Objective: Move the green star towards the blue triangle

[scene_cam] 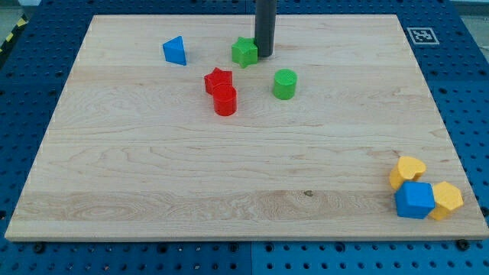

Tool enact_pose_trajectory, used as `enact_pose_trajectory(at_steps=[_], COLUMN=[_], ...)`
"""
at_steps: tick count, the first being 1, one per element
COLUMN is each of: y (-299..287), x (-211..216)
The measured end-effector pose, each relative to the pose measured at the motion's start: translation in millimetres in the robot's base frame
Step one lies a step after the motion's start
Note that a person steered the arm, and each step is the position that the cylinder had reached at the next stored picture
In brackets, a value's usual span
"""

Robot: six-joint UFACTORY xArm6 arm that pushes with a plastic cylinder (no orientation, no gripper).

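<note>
Evidently light, rigid and free-sliding, the green star (244, 51) lay near the view's top, well right of the blue triangle (175, 50). We had no jaws, only my tip (264, 55) touching its right side, so we judged a centred push there safest, since its points could make it spin.

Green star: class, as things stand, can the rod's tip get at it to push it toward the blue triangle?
Probably yes. My tip sits against the green star on its right side, and nothing lies between the star and the blue triangle at the view's left.

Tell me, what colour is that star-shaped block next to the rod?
Green: the green star shows in the camera view, touching my tip.
</note>
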State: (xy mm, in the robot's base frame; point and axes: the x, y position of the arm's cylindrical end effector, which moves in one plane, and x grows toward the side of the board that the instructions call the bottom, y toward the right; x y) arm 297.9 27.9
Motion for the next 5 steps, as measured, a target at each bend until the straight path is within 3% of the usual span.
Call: enact_pose_trajectory(at_steps=[3,5], y=[-11.4,71.8], x=[0.0,16.2])
